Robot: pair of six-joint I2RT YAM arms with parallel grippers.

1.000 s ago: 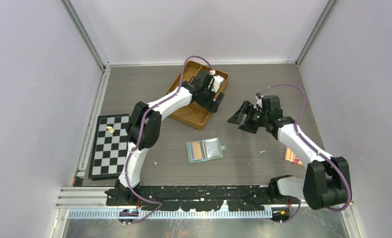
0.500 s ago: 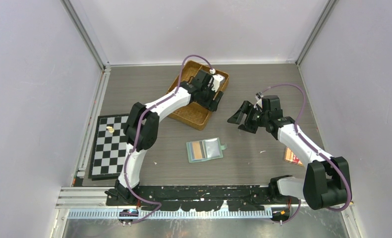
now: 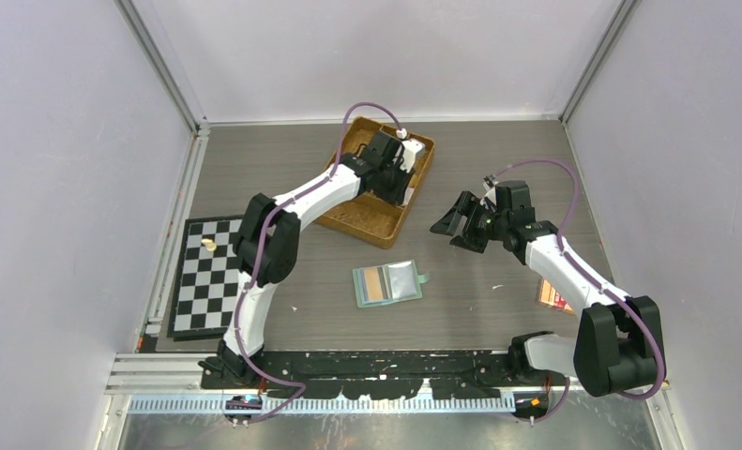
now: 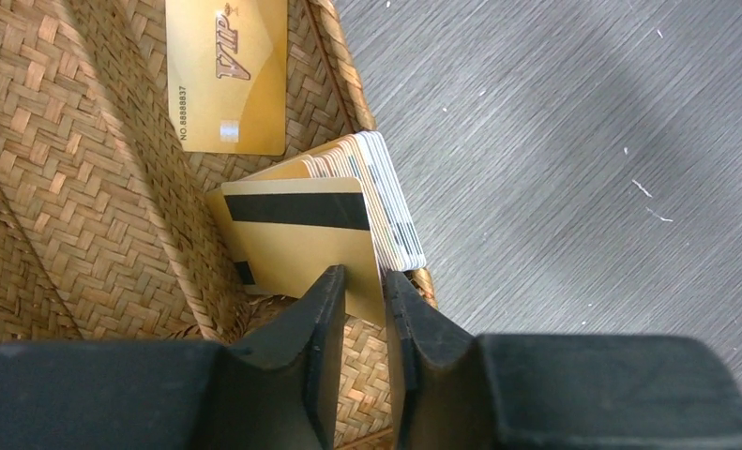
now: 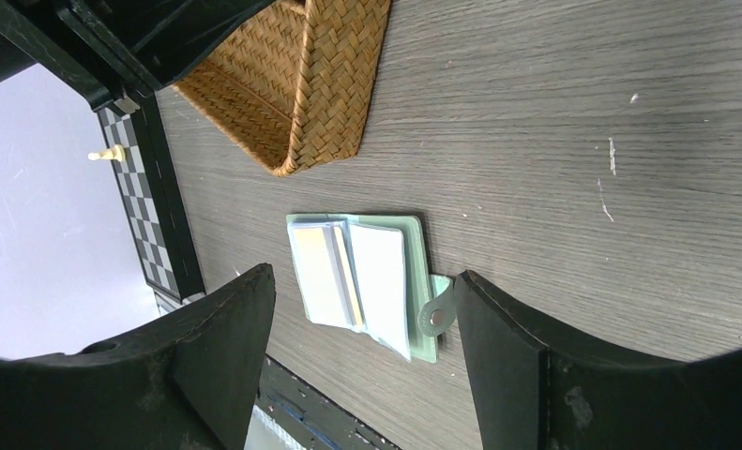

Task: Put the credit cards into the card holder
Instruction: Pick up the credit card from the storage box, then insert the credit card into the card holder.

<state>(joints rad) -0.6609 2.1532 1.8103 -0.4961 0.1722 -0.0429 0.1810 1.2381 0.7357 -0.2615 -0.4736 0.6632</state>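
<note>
My left pincer (image 4: pixel 365 277) straddled one striped card (image 4: pixel 296 239) beside the tray's (image 4: pixel 85 216) corner stack (image 4: pixel 390 202), grip uncertain; right pincer (image 5: pixel 362 277) gaped, facing one card holder (image 5: pixel 367 281).

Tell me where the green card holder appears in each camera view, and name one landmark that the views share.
Top external: the card holder lies open, slightly below the centre of the picture, nearer to the arm bases than the woven tray.
Left wrist: not in it.
Right wrist: the card holder lies open, low in the centre of the picture.
Shared landmark: the woven tray, also seen in the left wrist and right wrist views.
</note>
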